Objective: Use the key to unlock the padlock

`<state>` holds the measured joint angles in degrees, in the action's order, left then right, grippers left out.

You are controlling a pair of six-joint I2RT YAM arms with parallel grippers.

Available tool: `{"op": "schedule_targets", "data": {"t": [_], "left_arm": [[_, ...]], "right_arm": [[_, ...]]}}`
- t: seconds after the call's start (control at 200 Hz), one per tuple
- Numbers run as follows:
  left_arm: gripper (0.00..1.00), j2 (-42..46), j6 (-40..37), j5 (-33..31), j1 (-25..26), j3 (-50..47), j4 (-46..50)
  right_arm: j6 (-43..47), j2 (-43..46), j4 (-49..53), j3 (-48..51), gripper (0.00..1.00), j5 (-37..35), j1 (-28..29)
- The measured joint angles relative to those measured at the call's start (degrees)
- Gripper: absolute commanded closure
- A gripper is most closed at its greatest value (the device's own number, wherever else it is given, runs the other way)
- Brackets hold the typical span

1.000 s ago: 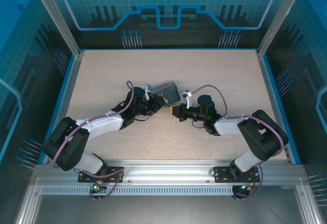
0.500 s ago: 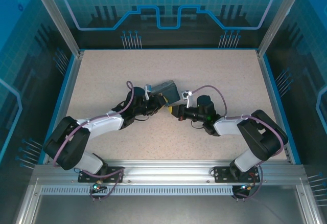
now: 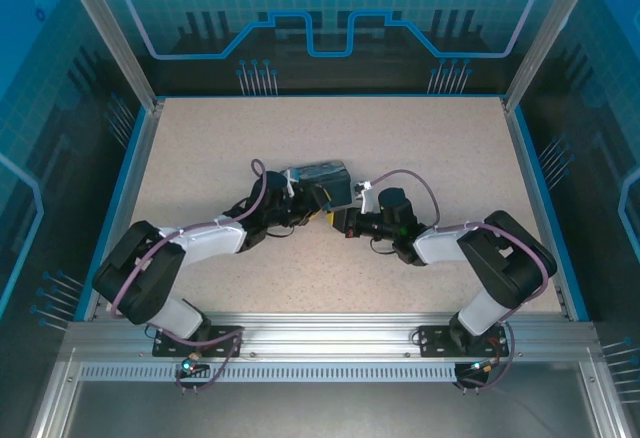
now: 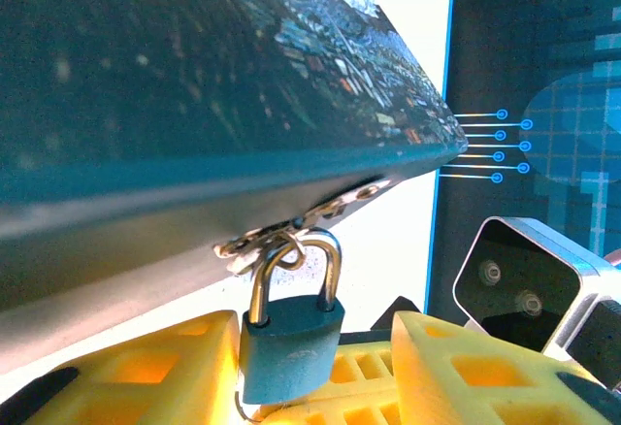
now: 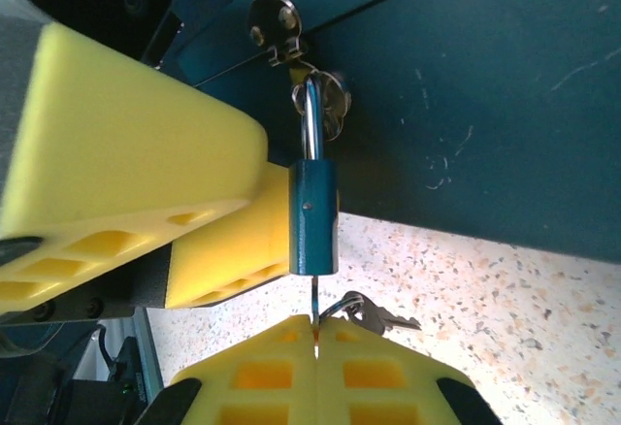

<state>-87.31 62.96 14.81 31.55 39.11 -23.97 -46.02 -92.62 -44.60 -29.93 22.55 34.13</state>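
Observation:
The small blue padlock [image 4: 291,345] hangs by its silvery shackle [image 5: 310,119] from the hasp of the dark-blue painted tin [image 3: 322,180]. My left gripper [image 4: 315,326] is open around the lock: its left finger [image 4: 146,367] lies against the body and there is a gap to the right finger [image 4: 485,362]. My right gripper [image 5: 315,328] is shut on the thin key [image 5: 314,299], whose blade reaches up into the bottom of the padlock [image 5: 313,216]. A spare key [image 5: 380,318] dangles from the ring beside the fingertips. In the top view both grippers meet just in front of the tin.
The tin rests on the speckled table [image 3: 420,148], tipped up over the left wrist camera. Blue walls and metal rails [image 3: 320,333] enclose the table. The right arm's wrist camera housing [image 4: 529,275] sits close on the right of the padlock.
The tin has swung a little to the left and sits more level. Both grippers have moved down a little, the right one still shut under the padlock.

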Motion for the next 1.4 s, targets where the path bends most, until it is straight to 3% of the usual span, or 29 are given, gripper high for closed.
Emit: {"op": "schedule_targets", "data": {"t": [0.68, 0.97, 1.401], "left_arm": [[0.51, -5.5, 0.2, -0.2, 1.6, -0.7, -2.2], [0.45, -6.7, 1.6, -0.7, 2.4, -0.7, -3.6], [0.42, -2.4, 3.5, -8.7, 5.1, -5.7, -2.6]], "right_arm": [[-2.5, -0.4, 5.2, 0.3, 1.0, -2.1, 0.1], [-5.1, -2.4, 6.5, 1.5, 1.0, -2.6, -0.5], [-7.5, -3.0, 5.1, 2.0, 1.0, -1.9, -0.9]]}}
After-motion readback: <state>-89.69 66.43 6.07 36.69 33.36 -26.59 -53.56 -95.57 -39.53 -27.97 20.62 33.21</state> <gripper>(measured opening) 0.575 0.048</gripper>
